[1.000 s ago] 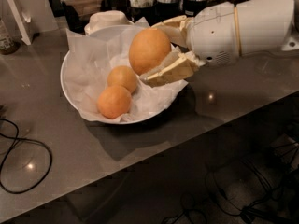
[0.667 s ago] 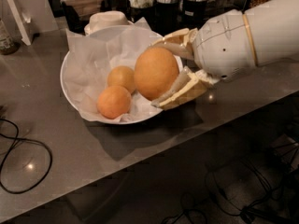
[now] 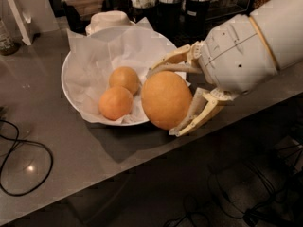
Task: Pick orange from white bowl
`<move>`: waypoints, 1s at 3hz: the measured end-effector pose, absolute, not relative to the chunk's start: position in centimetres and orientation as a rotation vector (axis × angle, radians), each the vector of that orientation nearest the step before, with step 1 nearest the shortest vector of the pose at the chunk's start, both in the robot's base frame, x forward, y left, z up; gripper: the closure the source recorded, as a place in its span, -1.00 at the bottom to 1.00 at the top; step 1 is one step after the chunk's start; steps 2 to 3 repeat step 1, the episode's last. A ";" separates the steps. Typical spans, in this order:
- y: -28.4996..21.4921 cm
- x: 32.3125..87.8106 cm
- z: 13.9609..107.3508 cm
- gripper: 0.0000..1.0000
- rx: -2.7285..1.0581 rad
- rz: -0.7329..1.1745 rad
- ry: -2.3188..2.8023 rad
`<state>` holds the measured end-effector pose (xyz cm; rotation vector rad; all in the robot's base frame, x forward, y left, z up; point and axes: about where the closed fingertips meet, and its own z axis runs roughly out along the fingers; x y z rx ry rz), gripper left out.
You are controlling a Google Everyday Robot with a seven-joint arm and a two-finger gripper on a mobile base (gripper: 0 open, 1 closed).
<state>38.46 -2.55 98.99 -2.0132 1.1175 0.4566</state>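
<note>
Cataloguing the camera view, one entry.

Item: orange (image 3: 165, 100), large, slightly oval, yellowish skin. It is held in the claw (image 3: 164, 101), whose cream fingers (image 3: 173, 63) are clamped on it, one over the top and back, one beneath.

Location: in front of the near right rim of the white bowl (image 3: 64, 74), apparently clear of both the bowl and the grey surface (image 3: 47, 141).

Also listed:
- Two smaller fruits (image 3: 116, 103) are seen touching each other on the crumpled paper (image 3: 94, 56) in the bowl.
- A small cream dish (image 3: 110, 19) is set behind the bowl.
- A dark cable (image 3: 19, 150) is looped at the left.

Handling, as judged: firm, fairly heavy for its size, with a waxy rind on which some slip is to be expected. Bruising is thought likely only under a hard squeeze. The widest middle is judged the best place to be gripped, with the fingers opposed, much as the fruit is taken here.
</note>
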 end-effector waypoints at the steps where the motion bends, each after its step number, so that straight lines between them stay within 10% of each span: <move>1: -2.5 38.3 99.0 1.00 -2.020 0.460 1.114; 3: -2.5 38.3 99.0 1.00 -2.020 0.460 1.114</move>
